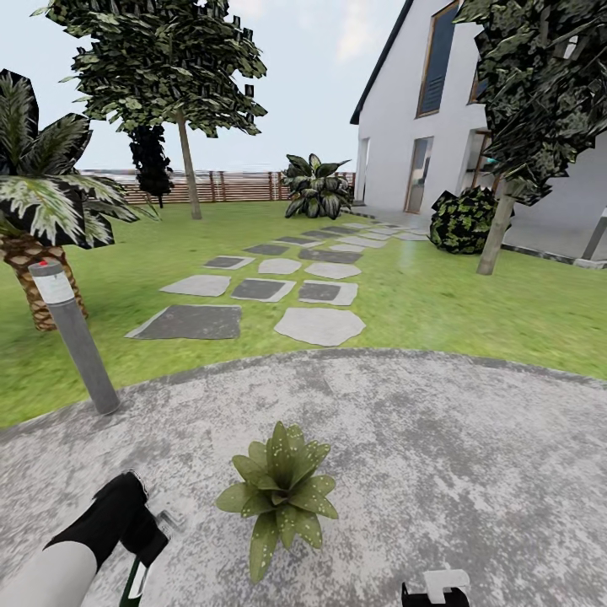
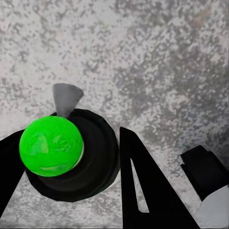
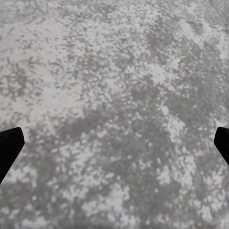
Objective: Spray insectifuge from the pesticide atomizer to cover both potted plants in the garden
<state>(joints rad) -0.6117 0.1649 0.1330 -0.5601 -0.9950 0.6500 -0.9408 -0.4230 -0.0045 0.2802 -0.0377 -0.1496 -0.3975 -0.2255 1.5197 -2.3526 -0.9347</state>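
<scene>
The left gripper (image 2: pixel 71 157) is clamped on the pesticide atomizer (image 2: pixel 71 152), held low over the stone patio (image 1: pixel 438 472) just left of the potted plant (image 1: pixel 280 493), while the right gripper (image 3: pixel 114 143) hangs spread and empty to the plant's right. The step in hand looks like spraying this plant. To do it well, turn the grey nozzle (image 2: pixel 66 98) toward the leaves and sweep across the whole rosette, far side included.

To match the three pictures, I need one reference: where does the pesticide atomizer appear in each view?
Head view: the pesticide atomizer is at the bottom-left edge, hanging under the left gripper.
Left wrist view: seen from above between the dark fingers, with a green top and grey nozzle.
Right wrist view: stone patio between two dark fingertips.
Shared landmark: the mottled grey stone patio.
</scene>
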